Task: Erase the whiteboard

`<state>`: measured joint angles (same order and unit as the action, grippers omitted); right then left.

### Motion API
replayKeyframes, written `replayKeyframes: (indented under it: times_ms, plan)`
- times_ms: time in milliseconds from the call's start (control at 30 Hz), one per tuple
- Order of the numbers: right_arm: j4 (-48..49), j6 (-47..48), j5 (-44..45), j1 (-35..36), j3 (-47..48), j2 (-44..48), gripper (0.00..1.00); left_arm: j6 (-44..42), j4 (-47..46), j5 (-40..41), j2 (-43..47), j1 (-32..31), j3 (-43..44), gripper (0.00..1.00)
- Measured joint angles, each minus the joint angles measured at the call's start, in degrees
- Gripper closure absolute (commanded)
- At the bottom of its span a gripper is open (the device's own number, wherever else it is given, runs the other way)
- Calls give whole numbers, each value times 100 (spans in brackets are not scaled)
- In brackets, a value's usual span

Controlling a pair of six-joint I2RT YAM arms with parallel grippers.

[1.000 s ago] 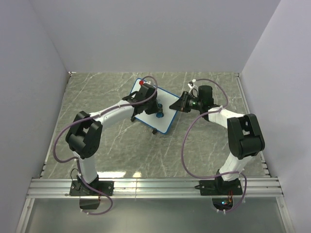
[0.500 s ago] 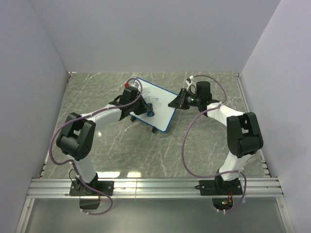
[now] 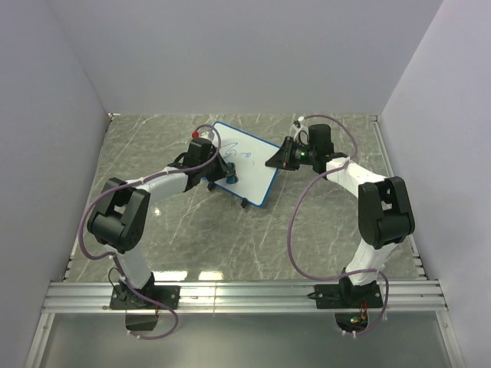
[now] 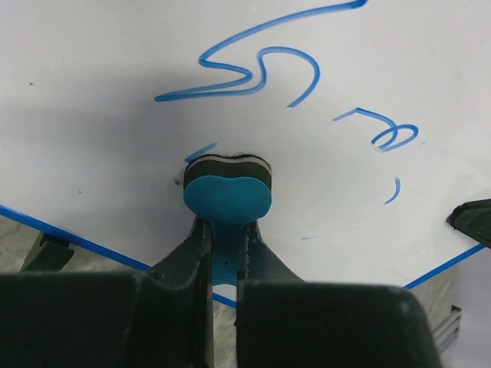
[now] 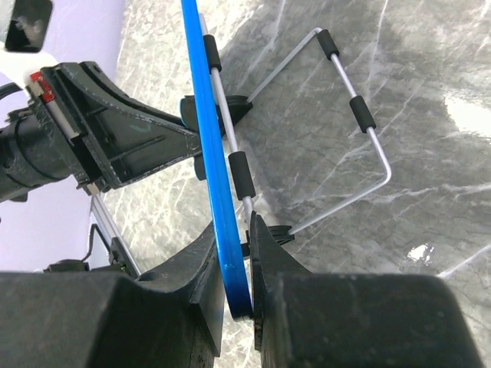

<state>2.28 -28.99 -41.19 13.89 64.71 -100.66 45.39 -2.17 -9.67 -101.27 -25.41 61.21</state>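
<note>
With our right gripper (image 5: 236, 268) clamping the whiteboard (image 3: 257, 180) mid-table (image 3: 192, 230), we swept the eraser (image 4: 228, 195), pinched in our left gripper (image 4: 228, 245), leftwards, yet blue scribble (image 4: 261, 73) stayed, so more passes were needed.

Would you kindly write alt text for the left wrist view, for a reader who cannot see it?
The left tool grips a small blue eraser, its dark felt face against the whiteboard. Blue scribble lies above and right of the eraser; the board's blue frame runs along the bottom over grey marble.
</note>
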Motion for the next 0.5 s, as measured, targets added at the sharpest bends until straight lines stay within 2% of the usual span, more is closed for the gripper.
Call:
replayKeyframes:
  times_ms: [267, 500]
  plan:
    - [-57, 11, 81, -28, 24, 0, 100, -577, 444, 503, -76, -597, 461, 100]
    - [-59, 15, 157, -15, 20, 0, 100, -813, 1051, 428, -275, -1043, 1099, 100]
